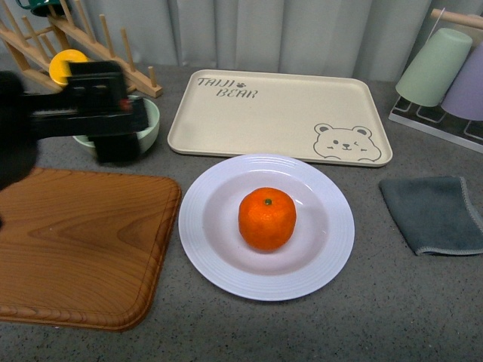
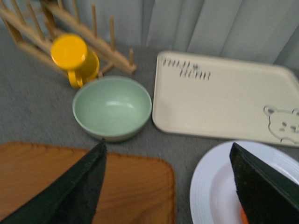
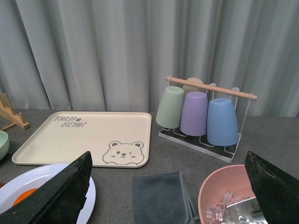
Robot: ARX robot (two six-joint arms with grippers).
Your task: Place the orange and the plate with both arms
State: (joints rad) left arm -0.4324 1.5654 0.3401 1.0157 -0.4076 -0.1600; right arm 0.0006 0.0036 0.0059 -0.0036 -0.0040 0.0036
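With my left hand (image 2: 167, 144) and right hand (image 3: 168, 154) both gaping empty, I'd pinch the stiff, breakable plate (image 1: 205, 259) by its ribbed rim, since the orange (image 1: 266, 219) may roll.

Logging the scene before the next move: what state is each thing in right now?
orange: whole, sitting in the plate.
plate: right side up, holding the orange.
left gripper: open, holding nothing.
right gripper: open, holding nothing.
bear tray: lying flat, bare.
green bowl: upright, empty.
pink bowl: holds ice cubes.
cups: upside down.
cloth: folded, flat.
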